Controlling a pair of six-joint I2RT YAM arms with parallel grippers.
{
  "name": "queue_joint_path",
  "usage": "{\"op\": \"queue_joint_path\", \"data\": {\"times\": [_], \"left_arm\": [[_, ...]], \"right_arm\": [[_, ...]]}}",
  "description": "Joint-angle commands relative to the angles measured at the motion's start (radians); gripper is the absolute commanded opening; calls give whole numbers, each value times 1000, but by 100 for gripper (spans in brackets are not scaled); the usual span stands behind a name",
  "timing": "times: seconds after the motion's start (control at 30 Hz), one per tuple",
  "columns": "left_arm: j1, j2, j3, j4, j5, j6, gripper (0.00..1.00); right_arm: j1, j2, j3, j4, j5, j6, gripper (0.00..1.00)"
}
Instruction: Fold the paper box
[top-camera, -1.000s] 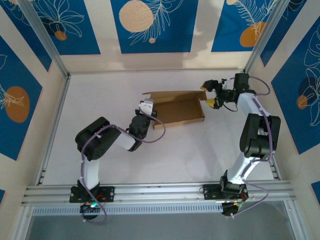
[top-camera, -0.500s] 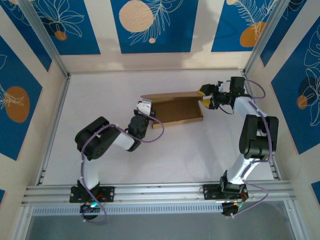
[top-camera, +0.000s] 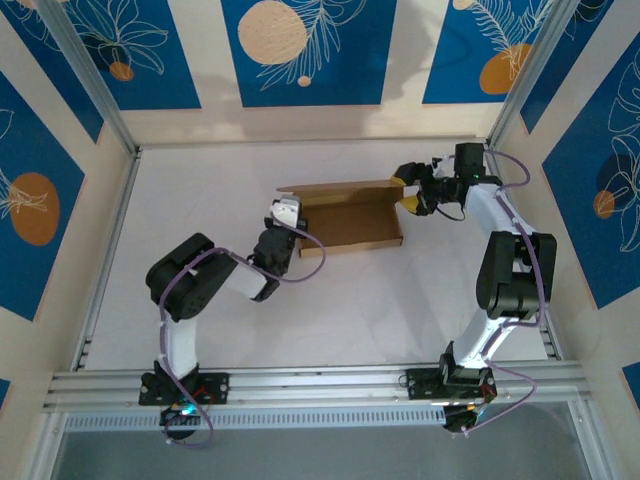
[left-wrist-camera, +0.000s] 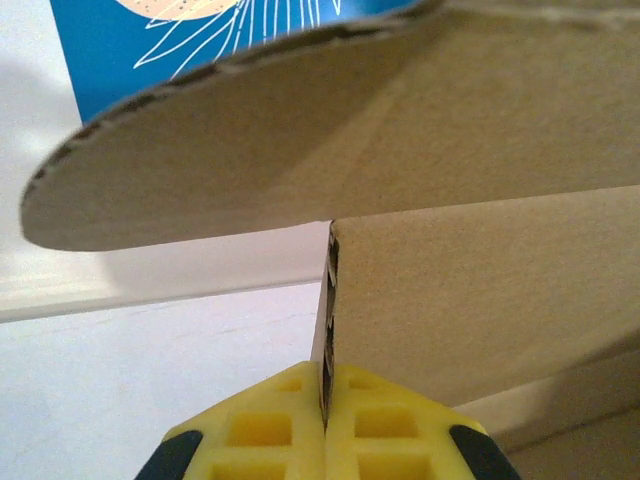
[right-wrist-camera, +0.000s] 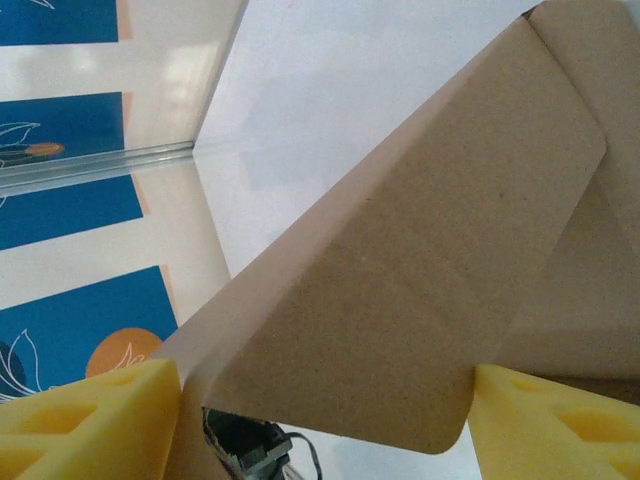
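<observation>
Overhead, the left gripper (top-camera: 296, 226) sits nearest the arm bases, at the left end of the paper box (top-camera: 350, 222). The box is held up above the middle of the white table (top-camera: 200, 180). It is a shallow tray of plain brown cardboard, open at the top, with a long flap raised along its far side. The right gripper (top-camera: 405, 190) is farther back, at the box's far right corner. The left wrist view adds the detail of the grip. The yellow pads (left-wrist-camera: 270, 430) are pressed together on the thin edge of an upright end wall. Above it a rounded flap overhangs with its corrugated edge exposed, and a blue wall panel (left-wrist-camera: 200, 50) lies beyond. The right wrist view adds the jaw spacing. The yellow pads (right-wrist-camera: 90, 415) stand wide apart, and a flap with rounded corners spans the gap between them. Contact between either pad and that flap cannot be determined. The table surface and the enclosure wall lie behind it.
</observation>
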Motion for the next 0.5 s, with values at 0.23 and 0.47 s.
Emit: {"op": "queue_joint_path", "data": {"times": [0.23, 0.47], "left_arm": [[12, -80, 74, -100, 139, -4, 0], [12, -64, 30, -78, 140, -53, 0]], "right_arm": [[51, 37, 86, -120, -90, 31, 74], [60, 9, -34, -104, -21, -32, 73]]}}
